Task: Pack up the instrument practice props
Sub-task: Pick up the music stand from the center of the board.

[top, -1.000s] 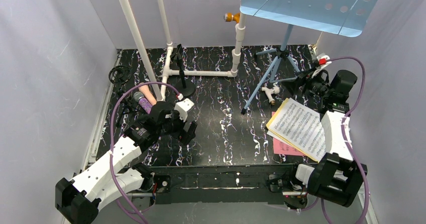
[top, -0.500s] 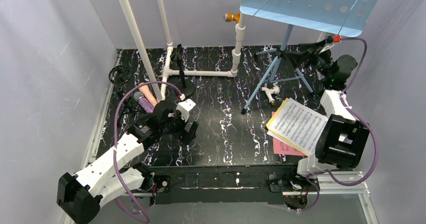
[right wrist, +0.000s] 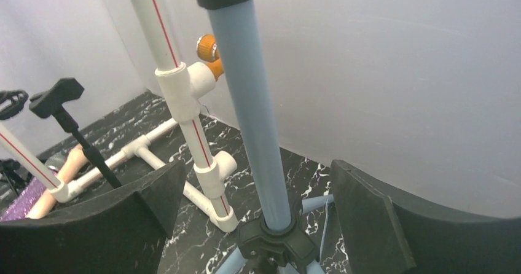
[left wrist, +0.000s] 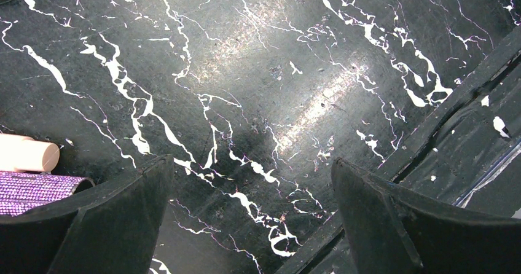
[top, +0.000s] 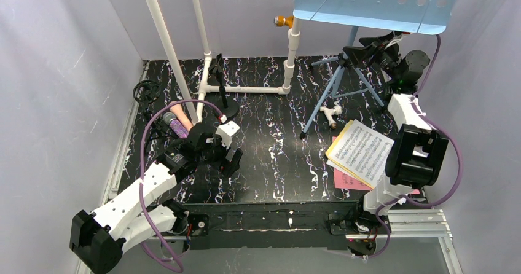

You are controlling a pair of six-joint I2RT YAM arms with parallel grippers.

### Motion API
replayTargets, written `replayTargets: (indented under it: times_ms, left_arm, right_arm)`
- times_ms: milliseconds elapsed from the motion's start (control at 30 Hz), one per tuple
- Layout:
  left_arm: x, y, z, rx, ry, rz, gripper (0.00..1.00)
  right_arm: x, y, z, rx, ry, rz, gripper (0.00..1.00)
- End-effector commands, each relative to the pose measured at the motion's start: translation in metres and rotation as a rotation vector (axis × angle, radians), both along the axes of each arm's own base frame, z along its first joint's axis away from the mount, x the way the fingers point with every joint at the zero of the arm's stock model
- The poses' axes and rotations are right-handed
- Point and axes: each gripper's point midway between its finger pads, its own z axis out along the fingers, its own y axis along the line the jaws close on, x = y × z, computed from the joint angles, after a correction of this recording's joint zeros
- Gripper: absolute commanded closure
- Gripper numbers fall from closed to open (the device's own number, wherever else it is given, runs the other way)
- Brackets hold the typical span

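Note:
The light-blue perforated music rack [top: 375, 3] stands at the back right on its blue pole [right wrist: 252, 114] and tripod legs [top: 335, 93]. My right gripper [right wrist: 258, 206] is open, with a finger on each side of the pole just above the black hub and not touching it. White sheet-music pages [top: 361, 153] lie on pink ones [top: 347, 180] at the right. My left gripper [left wrist: 252, 206] is open over bare tabletop. The pink microphone [left wrist: 27, 153] and the glittery purple microphone [left wrist: 37, 188] lie just to its left. A black round-base mic mount [top: 222, 96] stands at the back.
The white plastic pipe frame [top: 246, 90] with an orange knob [top: 282, 21] stands at the back centre, close to the left of the stand. A black tripod mount [top: 146, 91] lies at the far left. Grey walls enclose the table on three sides.
My right arm has swung up and back-left, from beside the pages to the stand's pole, and its jaws have widened slightly. The stand's legs have shifted a little. The left arm is unmoved.

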Motion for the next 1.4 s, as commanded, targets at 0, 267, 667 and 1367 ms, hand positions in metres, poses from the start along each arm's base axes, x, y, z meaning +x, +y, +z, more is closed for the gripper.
replayTargets:
  times_ms: [0,267,667,1367]
  left_arm:
    - [-0.001,0.002,-0.001,0.008,0.009,-0.002,0.0]
    - [-0.001,0.002,-0.003,0.017,0.018,-0.001,0.0]
    - [-0.001,0.002,-0.005,0.021,0.026,-0.003,0.0]
    - [-0.001,0.002,-0.004,0.018,0.023,-0.004,0.0]
  right_arm:
    - [0.003,-0.005,0.034,0.071,-0.122,-0.026,0.05]
    - [0.018,0.002,0.027,0.095,-0.133,0.034,0.14]
    - [0.011,0.021,0.032,0.007,-0.201,0.138,0.48]
    - [-0.057,0.029,0.168,-0.006,-0.436,0.276,0.99]
